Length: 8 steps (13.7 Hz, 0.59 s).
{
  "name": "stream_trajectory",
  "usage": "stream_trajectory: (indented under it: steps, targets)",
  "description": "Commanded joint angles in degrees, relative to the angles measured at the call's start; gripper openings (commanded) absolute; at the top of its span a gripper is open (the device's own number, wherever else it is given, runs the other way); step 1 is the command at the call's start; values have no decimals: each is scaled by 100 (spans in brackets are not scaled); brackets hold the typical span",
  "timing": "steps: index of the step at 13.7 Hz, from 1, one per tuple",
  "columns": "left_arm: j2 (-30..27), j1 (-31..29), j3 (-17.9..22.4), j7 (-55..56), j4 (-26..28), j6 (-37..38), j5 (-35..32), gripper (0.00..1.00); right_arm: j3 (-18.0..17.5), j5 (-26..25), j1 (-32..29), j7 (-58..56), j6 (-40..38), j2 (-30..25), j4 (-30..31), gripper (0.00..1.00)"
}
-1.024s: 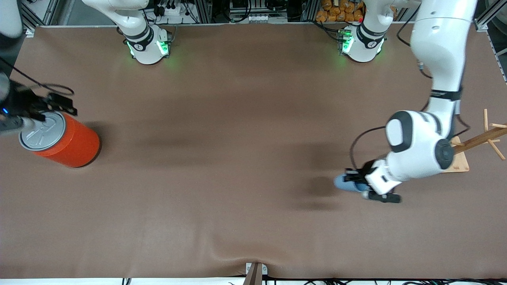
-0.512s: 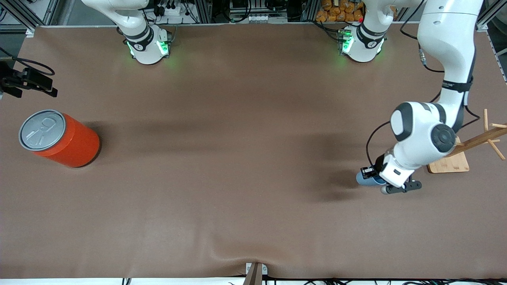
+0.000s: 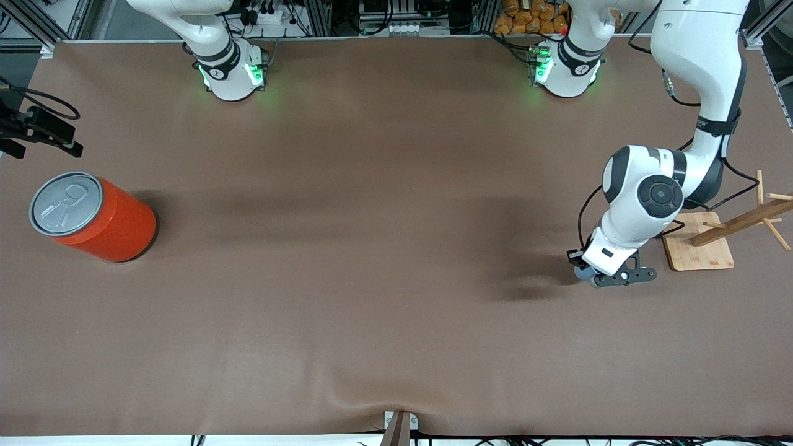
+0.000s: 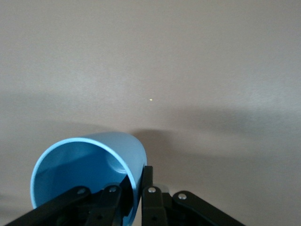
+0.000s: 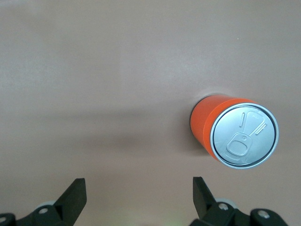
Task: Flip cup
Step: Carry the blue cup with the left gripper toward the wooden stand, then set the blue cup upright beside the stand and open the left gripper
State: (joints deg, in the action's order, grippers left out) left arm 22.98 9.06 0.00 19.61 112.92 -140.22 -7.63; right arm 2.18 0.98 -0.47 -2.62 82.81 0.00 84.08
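Gripping the cup (image 4: 89, 174) by its rim with my left gripper (image 4: 137, 188), above the table (image 3: 372, 248) at the left arm's end.
One finger inside, one outside, pinching the wall; cup tilted, mouth facing my wrist camera, beside the wooden rack (image 3: 718, 235). My right gripper (image 5: 136, 197) waits spread wide over the right arm's end, near the upright orange can (image 3: 93, 217).
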Motion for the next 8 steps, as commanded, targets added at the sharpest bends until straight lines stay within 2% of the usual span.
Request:
stream_trajectory:
  steps: [1, 5, 7, 8]
  targets:
    - [5, -45, 9, 140, 116, -94, -204, 0, 81, -36, 39, -18, -46, 44, -129, 100]
    - [163, 7, 0, 517, 90, -94, -204, 2, 90, -72, -84, -564, -143, 52, -146, 100]
    - [225, 8, 9, 518, 55, -94, -204, 15, 81, -37, -76, -485, -177, 44, -234, 100]
    - [225, -1, 9, 518, 20, -94, -196, 66, 72, -37, -67, -258, -308, 44, -225, 100]
